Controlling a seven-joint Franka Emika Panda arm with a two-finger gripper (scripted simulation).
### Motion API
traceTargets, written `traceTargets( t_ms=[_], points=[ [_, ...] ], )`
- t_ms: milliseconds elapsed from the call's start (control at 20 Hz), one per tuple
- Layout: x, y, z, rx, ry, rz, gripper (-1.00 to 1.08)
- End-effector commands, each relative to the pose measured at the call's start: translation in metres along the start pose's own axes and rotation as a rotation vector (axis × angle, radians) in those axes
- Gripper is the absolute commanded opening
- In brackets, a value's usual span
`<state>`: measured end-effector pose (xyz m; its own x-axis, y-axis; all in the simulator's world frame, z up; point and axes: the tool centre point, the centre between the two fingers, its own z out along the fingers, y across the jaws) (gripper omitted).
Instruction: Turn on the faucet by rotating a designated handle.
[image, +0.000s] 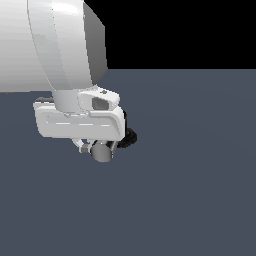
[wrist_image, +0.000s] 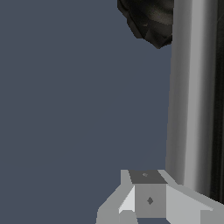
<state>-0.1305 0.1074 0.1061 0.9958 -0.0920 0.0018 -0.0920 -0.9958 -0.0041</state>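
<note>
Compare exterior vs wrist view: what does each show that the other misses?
Exterior only: the white arm looming over the faucet, and the handle's flat grey end below the pincer body. Wrist only: the handle's chrome length close up, with one pincer finger beside it. Both: the handle, the black faucet base, the plain grey floor. Neither shows the pincer's opening.
</note>
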Motion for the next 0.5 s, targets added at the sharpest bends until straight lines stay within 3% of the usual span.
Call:
traceTargets(
  t_ms=[0,450],
  points=[
    [0.005,0.028,0.001,-0.003,-0.002,0.034,-1.0],
    [0.007,0.071,0.001,-0.004,-0.002,0.035,-1.0]
  ],
)
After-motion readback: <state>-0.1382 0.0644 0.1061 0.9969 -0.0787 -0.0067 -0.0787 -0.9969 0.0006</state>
